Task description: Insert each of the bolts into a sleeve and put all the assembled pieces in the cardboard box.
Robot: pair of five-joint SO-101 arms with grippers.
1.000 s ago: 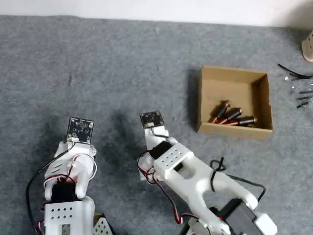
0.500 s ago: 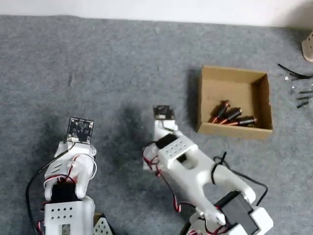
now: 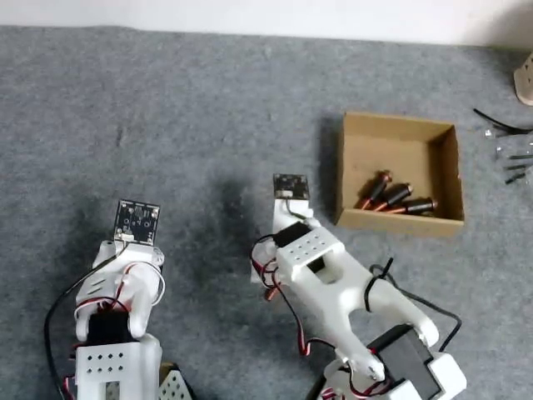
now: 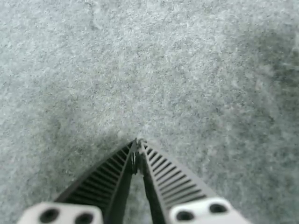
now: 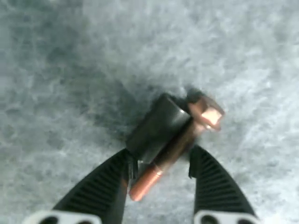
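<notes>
My right gripper point(image 5: 161, 156) is closing on an assembled piece point(image 5: 163, 133), a copper bolt pushed through a black sleeve, lying on the grey carpet. In the high view the right arm point(image 3: 312, 262) stands just left of the cardboard box point(image 3: 358, 150), its wrist camera near the box's front left corner. Three assembled pieces point(image 3: 396, 196) lie in the box along its near wall. The left arm point(image 3: 125, 275) is at the lower left. My left gripper point(image 4: 138, 142) is shut with nothing in it, pointing down at bare carpet.
Black cables and small metal parts point(image 3: 510, 150) lie at the right edge beyond the box. A pale object point(image 3: 525, 79) sits at the upper right edge. A white wall strip point(image 3: 250, 15) borders the far side of the carpet.
The right arm has moved right and away, toward the box. The left arm has stayed still.
</notes>
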